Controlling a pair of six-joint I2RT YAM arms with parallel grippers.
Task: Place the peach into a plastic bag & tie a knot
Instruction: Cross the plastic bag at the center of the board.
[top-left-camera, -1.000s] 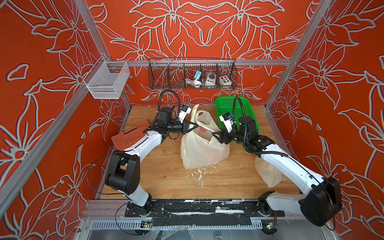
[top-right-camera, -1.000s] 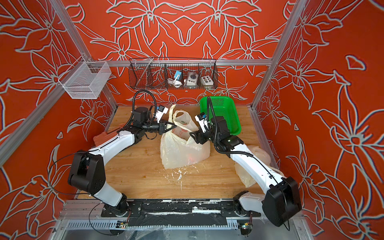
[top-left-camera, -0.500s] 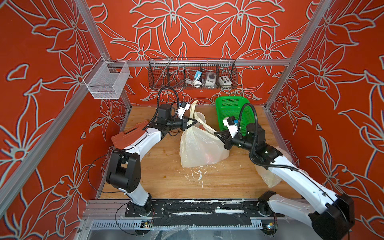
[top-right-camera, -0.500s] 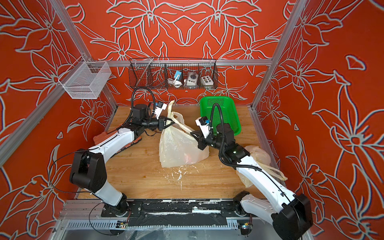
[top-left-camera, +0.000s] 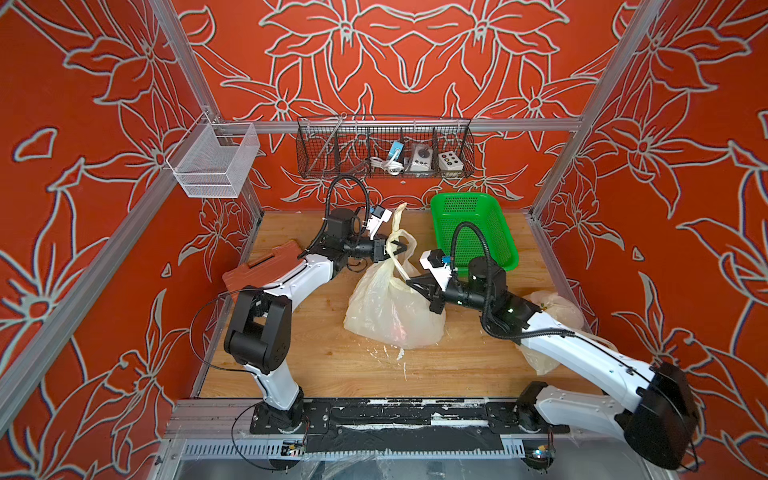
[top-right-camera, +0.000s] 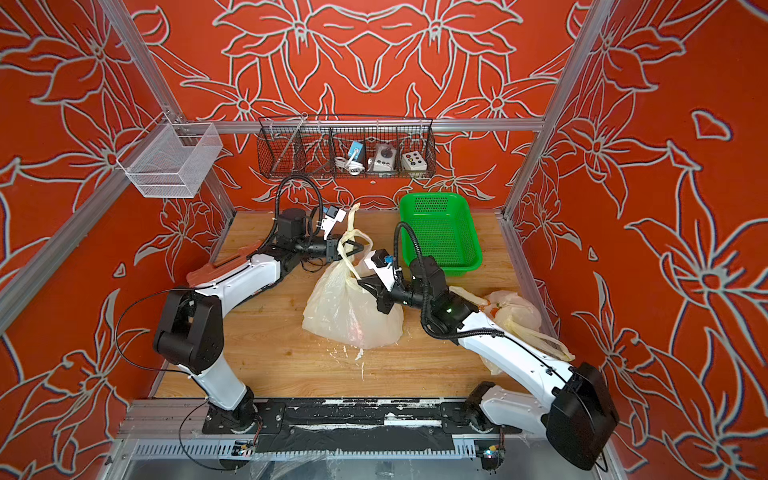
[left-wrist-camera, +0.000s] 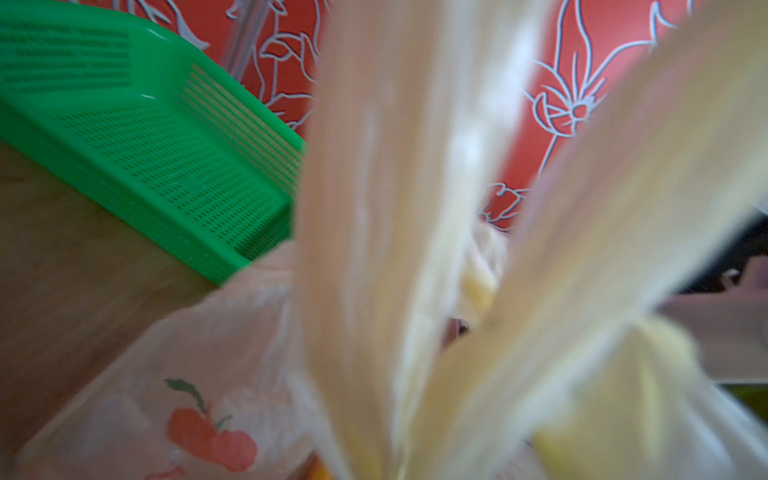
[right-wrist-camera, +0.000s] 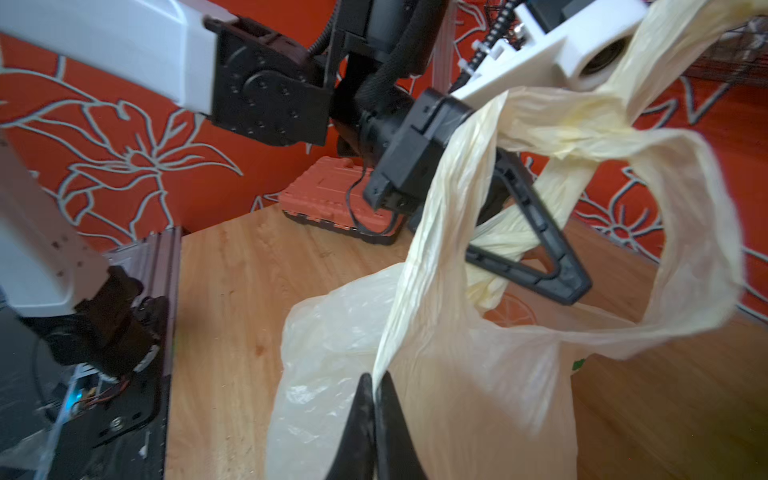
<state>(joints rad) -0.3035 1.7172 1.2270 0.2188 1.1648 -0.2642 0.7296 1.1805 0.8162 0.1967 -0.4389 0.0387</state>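
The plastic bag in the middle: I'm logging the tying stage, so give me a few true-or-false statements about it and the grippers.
1. The right gripper is shut on a handle strip of the bag. True.
2. The left gripper is open, clear of the bag. False: it is shut on a handle loop.
3. The bag sits in the green basket. False: it stands on the wooden table; the basket is empty.
4. A second cream bag lies beside the right arm. True.

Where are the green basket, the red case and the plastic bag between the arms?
green basket (top-left-camera: 478, 216): top view, bare mesh floor.
red case (right-wrist-camera: 328, 195): right wrist view, ribbed lid.
plastic bag (top-left-camera: 386, 316): top view, middle of its body.
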